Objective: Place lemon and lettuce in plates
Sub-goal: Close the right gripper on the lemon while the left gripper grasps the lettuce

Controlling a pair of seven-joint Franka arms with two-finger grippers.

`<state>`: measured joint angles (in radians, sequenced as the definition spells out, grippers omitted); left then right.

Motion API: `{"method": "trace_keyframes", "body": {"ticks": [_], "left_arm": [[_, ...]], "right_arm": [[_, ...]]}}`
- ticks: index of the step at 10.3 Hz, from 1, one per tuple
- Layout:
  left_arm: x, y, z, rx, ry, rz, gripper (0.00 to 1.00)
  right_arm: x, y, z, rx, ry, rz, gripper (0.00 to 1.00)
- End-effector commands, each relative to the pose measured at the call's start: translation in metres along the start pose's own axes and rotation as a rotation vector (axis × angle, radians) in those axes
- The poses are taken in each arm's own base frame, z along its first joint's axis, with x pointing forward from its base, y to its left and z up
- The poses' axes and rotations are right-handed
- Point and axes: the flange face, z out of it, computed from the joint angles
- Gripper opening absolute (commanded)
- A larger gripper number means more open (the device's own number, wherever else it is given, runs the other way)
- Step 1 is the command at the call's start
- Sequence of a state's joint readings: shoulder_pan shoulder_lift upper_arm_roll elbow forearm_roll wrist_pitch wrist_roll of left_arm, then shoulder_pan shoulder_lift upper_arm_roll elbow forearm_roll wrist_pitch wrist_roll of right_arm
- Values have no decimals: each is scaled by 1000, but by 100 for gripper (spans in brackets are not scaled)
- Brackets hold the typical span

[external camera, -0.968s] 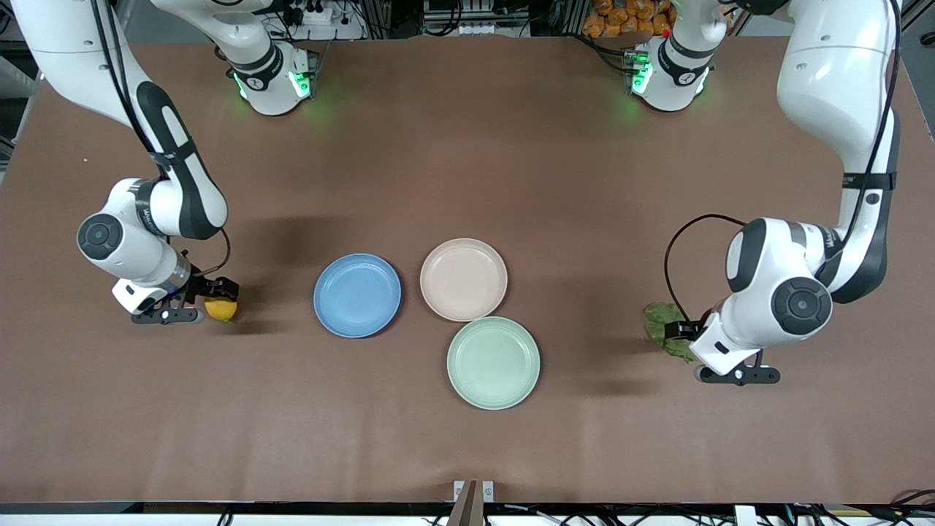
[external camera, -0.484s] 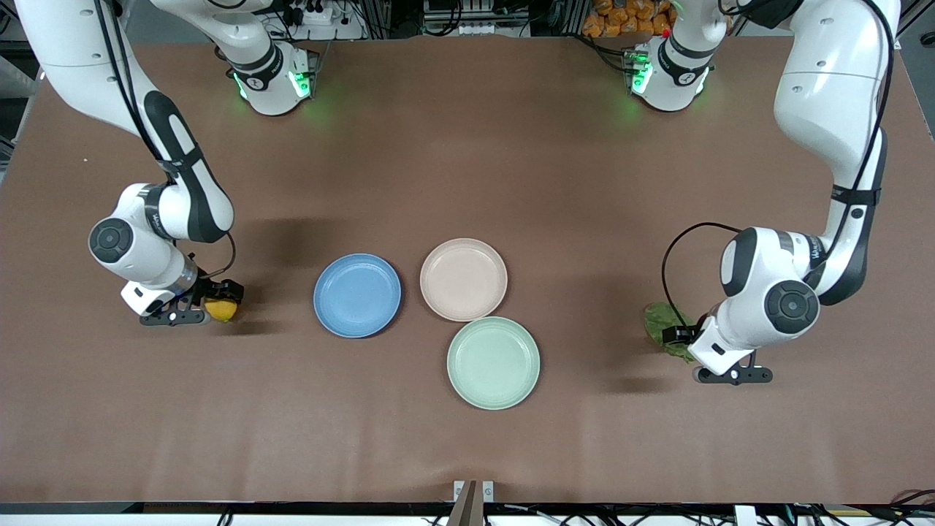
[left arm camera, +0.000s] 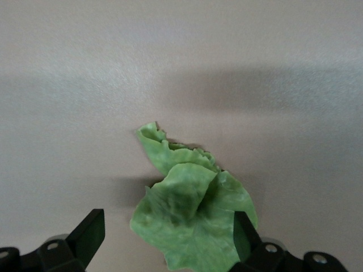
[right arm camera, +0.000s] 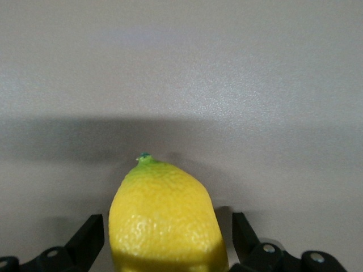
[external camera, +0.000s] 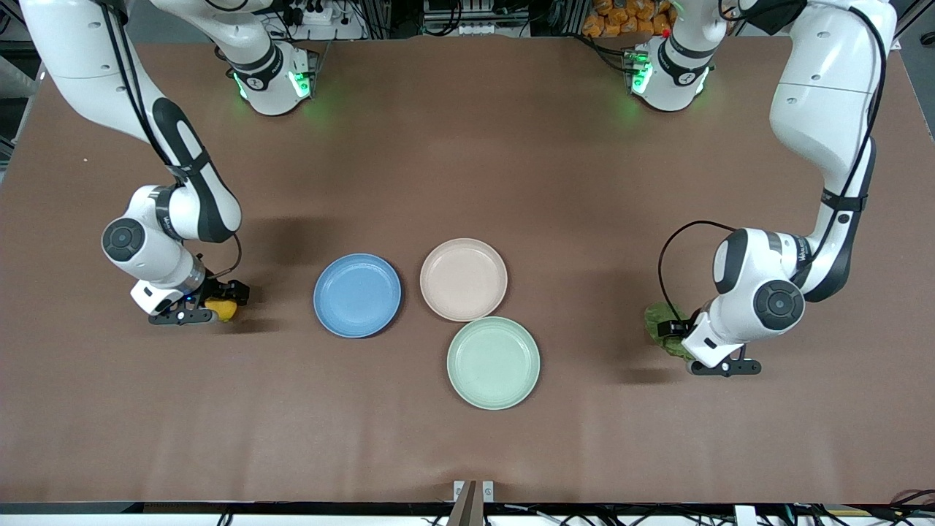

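Matt brown table (external camera: 467, 168), pebbled glossy lemon (right arm camera: 164, 221), crinkled lettuce (left arm camera: 190, 221)

A brown table (external camera: 467, 183) carried three plates clustered near its middle: the blue plate (external camera: 357, 295), the beige plate (external camera: 463, 279) just beside it toward the left arm's end, and the green plate (external camera: 493, 362) nearer the front camera than the beige one, almost touching it. The lemon (external camera: 225, 310) lay well apart from the blue plate toward the right arm's end. The lettuce (external camera: 661, 325) lay well apart from the green plate toward the left arm's end.

Robot lab: cabling, aluminium frame (external camera: 467, 18) along table (external camera: 467, 161).
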<state>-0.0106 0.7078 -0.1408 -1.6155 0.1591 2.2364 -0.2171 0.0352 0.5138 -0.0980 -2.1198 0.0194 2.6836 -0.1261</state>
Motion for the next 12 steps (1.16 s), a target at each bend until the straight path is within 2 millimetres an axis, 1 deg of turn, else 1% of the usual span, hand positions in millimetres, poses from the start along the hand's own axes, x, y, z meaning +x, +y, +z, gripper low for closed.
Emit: {"method": "trace_keyframes", "body": {"ticks": [1,2,3,4,5,6,7,10,11,12], "left_arm": [[-2,2,9,-21,0,-19,100],[-2,3,13,-25,-2,-49,100],[-1,9,13,-26,1,-96,100],[-1,13,17,-27,0,-107,100],[0,14,20,-30,8,-107,100],[0,16,21,-32,11,-106,100],[-1,20,25,-31,5,-102,100],[-5,20,34,-28,-9,-105,100],[-4,20,33,-28,-8,-128,82],[-4,20,33,-24,-8,-192,3]], "right_arm": [[-3,1,4,3,10,-6,100],[-3,1,4,3,10,-6,99],[-3,1,4,3,10,-6,96],[-3,1,5,3,8,-14,89],[-3,1,5,3,8,-20,76],[-3,1,5,3,8,-21,66],[-3,1,4,3,10,-24,61],[-2,-1,4,3,10,-27,57],[-1,-2,2,4,6,-27,55],[1,-4,-2,7,4,-30,53]]}}
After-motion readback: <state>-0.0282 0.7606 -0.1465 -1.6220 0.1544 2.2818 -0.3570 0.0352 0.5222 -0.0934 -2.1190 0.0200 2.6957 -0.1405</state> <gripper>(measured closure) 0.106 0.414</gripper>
